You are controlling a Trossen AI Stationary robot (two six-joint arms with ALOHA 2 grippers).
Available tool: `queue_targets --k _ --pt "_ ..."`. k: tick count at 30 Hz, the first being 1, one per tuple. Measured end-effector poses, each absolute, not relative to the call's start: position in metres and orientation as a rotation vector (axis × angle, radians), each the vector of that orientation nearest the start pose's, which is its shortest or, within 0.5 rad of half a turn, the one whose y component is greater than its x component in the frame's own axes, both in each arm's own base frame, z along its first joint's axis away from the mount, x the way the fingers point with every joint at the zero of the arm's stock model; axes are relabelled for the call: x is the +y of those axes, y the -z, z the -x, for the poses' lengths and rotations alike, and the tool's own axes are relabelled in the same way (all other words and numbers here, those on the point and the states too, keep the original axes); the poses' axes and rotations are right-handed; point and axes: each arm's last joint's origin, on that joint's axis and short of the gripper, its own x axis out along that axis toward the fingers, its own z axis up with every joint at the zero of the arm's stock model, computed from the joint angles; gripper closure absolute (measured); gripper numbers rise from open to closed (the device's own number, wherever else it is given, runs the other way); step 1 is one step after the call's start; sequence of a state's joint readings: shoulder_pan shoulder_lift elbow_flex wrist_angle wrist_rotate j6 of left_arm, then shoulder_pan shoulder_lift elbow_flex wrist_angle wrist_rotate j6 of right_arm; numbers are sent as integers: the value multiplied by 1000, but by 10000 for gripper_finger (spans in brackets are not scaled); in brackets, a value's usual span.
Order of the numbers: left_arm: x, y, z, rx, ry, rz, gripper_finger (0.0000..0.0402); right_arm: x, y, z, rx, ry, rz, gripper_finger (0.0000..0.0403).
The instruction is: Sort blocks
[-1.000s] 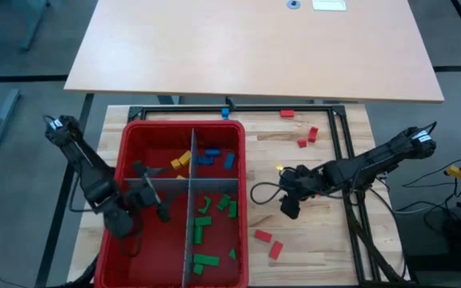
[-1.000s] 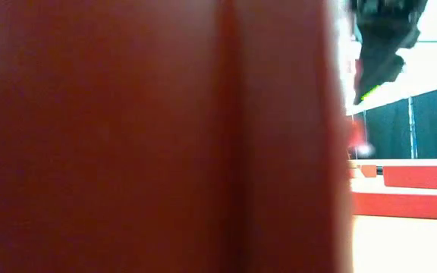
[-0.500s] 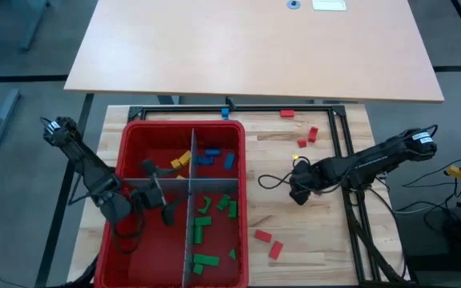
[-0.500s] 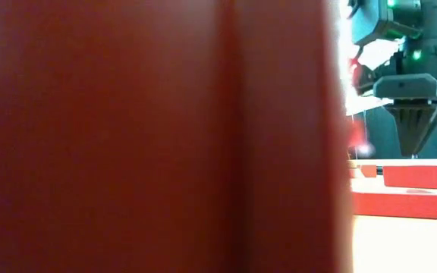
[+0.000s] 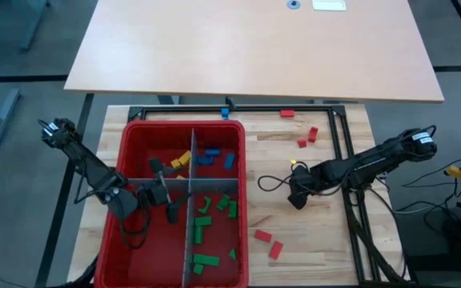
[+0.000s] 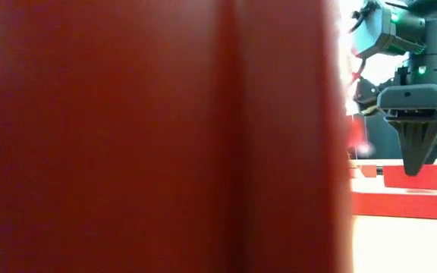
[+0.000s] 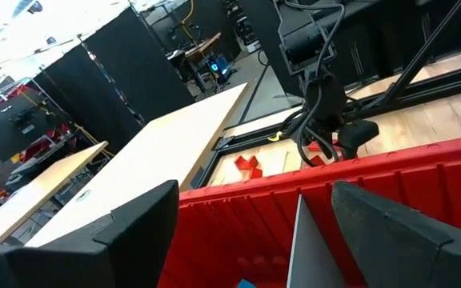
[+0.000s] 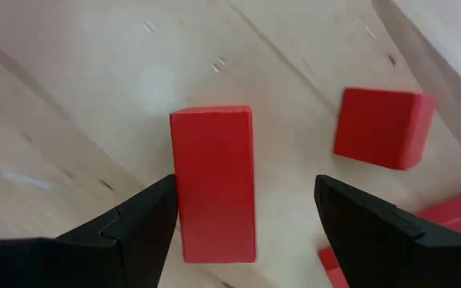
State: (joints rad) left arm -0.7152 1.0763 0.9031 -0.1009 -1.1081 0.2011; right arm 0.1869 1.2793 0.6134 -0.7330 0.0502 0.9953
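Filling the table's left half, a big red plastic bin with grey dividers (image 5: 122, 240) holds sorted small coloured blocks (image 5: 203, 220). Over it the left gripper (image 5: 164, 196) hangs open and empty. The right gripper (image 5: 296, 197), spread wide, hovers over a loose red rectangular block (image 8: 214, 182) on the wooden tabletop (image 5: 310, 240).

Pale wooden tables (image 5: 254, 48), black curtains (image 7: 126, 80), grey floor (image 5: 22, 48).

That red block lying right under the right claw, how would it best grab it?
Probably straight down from above, pinching the red block across its two long sides. It lies flat on the bare table, and the open right gripper already has one finger beside it, with free wood on both flanks.
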Motion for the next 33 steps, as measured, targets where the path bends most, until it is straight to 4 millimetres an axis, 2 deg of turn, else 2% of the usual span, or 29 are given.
queue_targets --k 6,12,16,20,26,33 --pt "-127 -331 -186 208 -373 -412 87 34 -149 -185 1291 570 -679 136" --pt "-127 -331 -186 208 -373 -412 87 35 -145 -186 1278 520 -692 165" --pt "-127 -331 -186 207 -374 -408 87 35 -145 -186 1278 511 -686 214" --pt "-127 -331 -186 207 -374 -408 87 35 -145 -187 1272 496 -666 288" --pt "-127 -331 -186 207 -374 -408 87 36 -148 -192 1241 442 -632 292" --pt "-127 -331 -186 210 -374 -411 87 38 -170 -206 1134 354 -627 292"
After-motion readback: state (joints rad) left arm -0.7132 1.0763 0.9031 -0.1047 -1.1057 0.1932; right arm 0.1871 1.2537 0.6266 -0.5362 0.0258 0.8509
